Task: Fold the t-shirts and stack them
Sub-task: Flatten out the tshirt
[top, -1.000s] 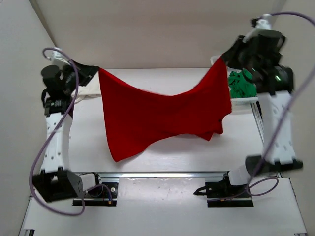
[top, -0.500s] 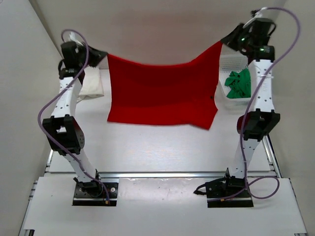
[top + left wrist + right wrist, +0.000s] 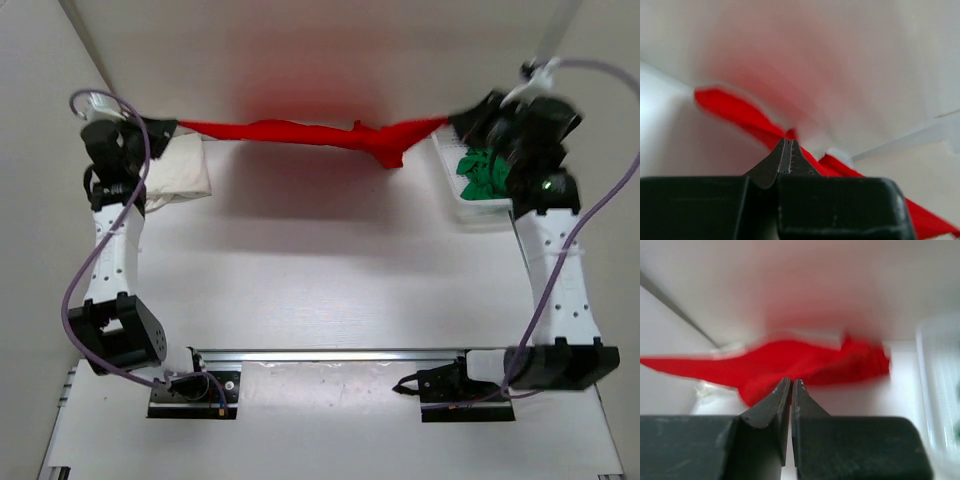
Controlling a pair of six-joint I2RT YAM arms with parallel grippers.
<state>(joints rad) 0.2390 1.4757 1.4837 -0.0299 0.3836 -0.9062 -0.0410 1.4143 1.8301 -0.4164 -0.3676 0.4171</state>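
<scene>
The left gripper (image 3: pixel 166 128) is high at the far left, its jaws pressed together on one corner of the red t-shirt (image 3: pixel 300 132). In the left wrist view the red cloth comes out from between the closed tips. Just beneath this gripper and slightly toward its arm's base, the cream-white t-shirt (image 3: pixel 182 172) lies folded on the table (image 3: pixel 330 270). From the left gripper the red t-shirt runs rightward as a narrow, twisted band held off the table, with a small hanging bunch close to the right gripper (image 3: pixel 452 122). That gripper is likewise clamped shut on the shirt's other end. Just below and beside the right gripper, the green t-shirt (image 3: pixel 484 168) sits crumpled inside the white basket (image 3: pixel 478 212)
</scene>
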